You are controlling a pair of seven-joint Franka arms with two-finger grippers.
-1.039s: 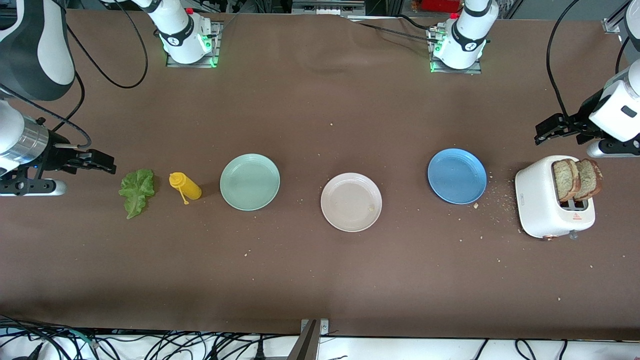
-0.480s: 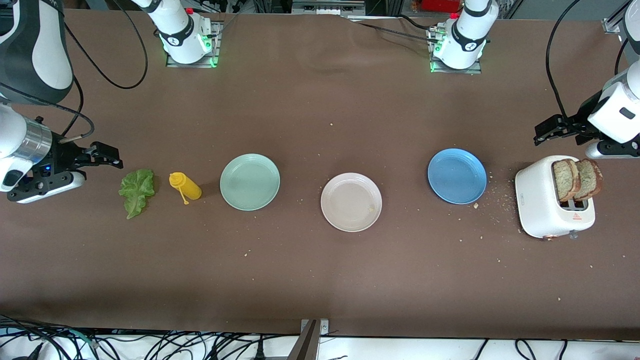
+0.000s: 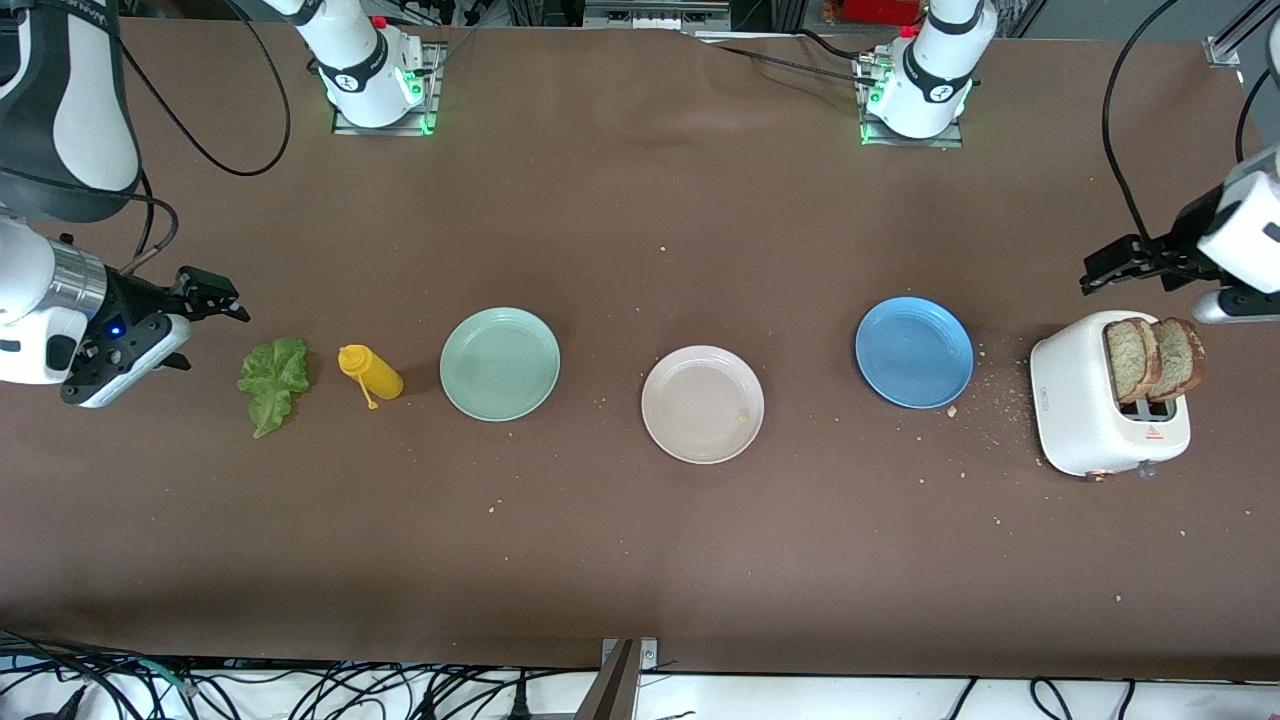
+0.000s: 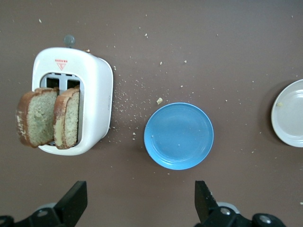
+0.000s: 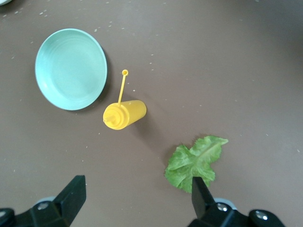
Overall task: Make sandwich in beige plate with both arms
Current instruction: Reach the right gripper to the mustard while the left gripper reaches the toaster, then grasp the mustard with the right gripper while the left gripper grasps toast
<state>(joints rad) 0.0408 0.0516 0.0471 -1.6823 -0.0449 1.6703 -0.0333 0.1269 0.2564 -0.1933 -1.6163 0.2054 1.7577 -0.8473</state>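
Note:
The beige plate [image 3: 702, 404] lies bare in the middle of the table, and its rim [image 4: 289, 113] shows at the edge of the left wrist view. Two brown bread slices [image 3: 1153, 358] [image 4: 47, 118] stand up out of a white toaster at the left arm's end. A green lettuce leaf [image 3: 272, 383] [image 5: 195, 161] lies flat at the right arm's end. My left gripper [image 3: 1100, 272] [image 4: 140, 198] hangs open over bare table beside the toaster and holds nothing. My right gripper [image 3: 222, 298] [image 5: 137, 194] is open over the table beside the lettuce, also with nothing in it.
A mint-green plate [image 3: 500, 363] [image 5: 71, 69] and a yellow squeeze bottle [image 3: 372, 373] [image 5: 124, 114] lie between the lettuce and the beige plate. A blue plate [image 3: 914, 352] [image 4: 179, 136] sits between the beige plate and the toaster [image 3: 1080, 400] [image 4: 97, 94]. Crumbs are scattered around the toaster.
The right arm's wrist has tilted and its gripper has swung a little toward the robots' bases, still beside the lettuce. The left gripper has shifted slightly toward its own end of the table.

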